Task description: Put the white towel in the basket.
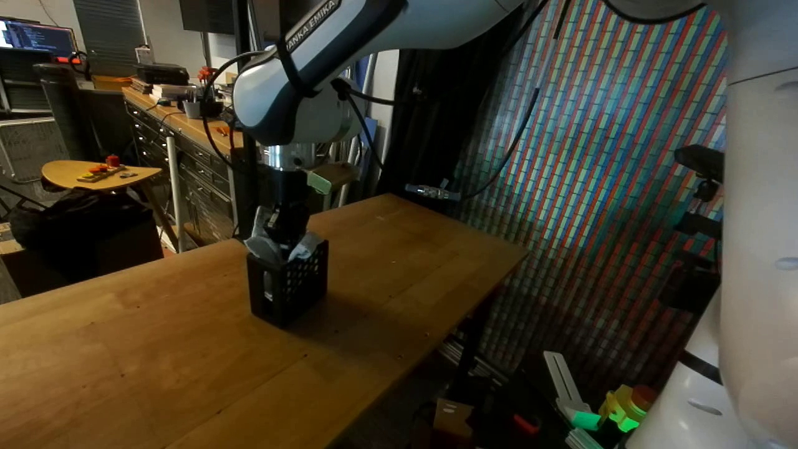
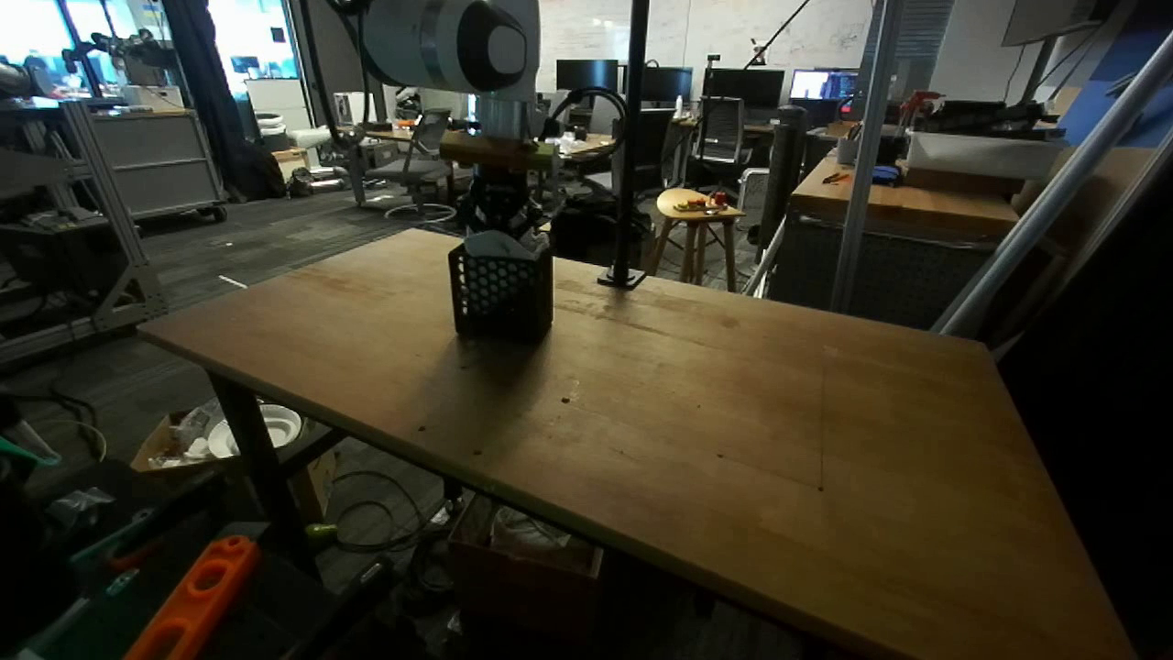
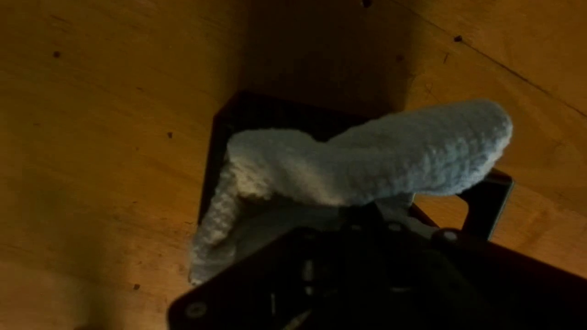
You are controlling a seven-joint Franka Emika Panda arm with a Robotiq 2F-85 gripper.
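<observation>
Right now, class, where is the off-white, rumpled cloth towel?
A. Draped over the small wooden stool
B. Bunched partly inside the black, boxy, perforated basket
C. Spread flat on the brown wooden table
B: both exterior views show the off-white towel rising from within the rim of the black basket.

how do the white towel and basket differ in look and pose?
Color: white towel pale, basket black.
Form: towel soft, rumpled; basket boxy, with holes in its sides.
Pose: basket upright on the table; towel bunched in it, poking out the top.
Shared: both appear in every view.
</observation>
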